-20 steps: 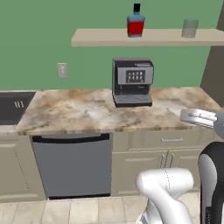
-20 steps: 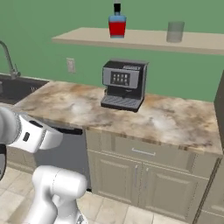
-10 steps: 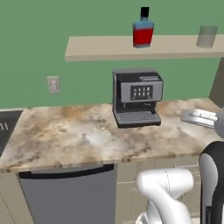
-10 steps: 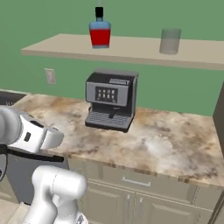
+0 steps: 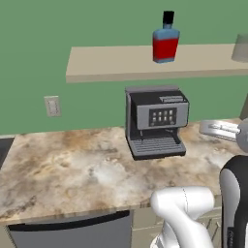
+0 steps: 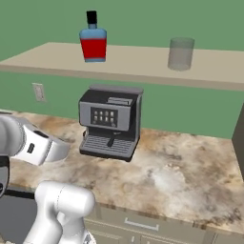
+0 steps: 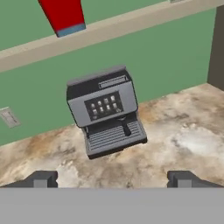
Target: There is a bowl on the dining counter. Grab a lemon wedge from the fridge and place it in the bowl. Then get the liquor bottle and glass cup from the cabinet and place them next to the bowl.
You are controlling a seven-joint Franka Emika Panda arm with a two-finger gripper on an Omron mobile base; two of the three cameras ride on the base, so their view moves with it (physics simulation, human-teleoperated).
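Two items, liquor bottle [image 6: 93, 42] and glass cup [image 6: 181, 54], stand on shelf [image 6: 143, 64] above coffee machine [image 6: 111, 122]; end effector [image 7: 113, 179] released, empty.

Even, bright rendered light; soft shadows, slightly blurry.

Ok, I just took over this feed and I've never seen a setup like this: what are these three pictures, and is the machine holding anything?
It's a white robot arm on a driving base. Two cameras ride on the base, behind the arm to its left and right, and look over it at the same marbled worktop. The third camera sits on the hand, looking along the pincer, whose two dark tips stand wide apart with nothing between them. On the worktop stands a grey coffee machine. On the shelf above it are the liquor bottle, blue and red with a black cap, and the glass cup, standing apart to its right.
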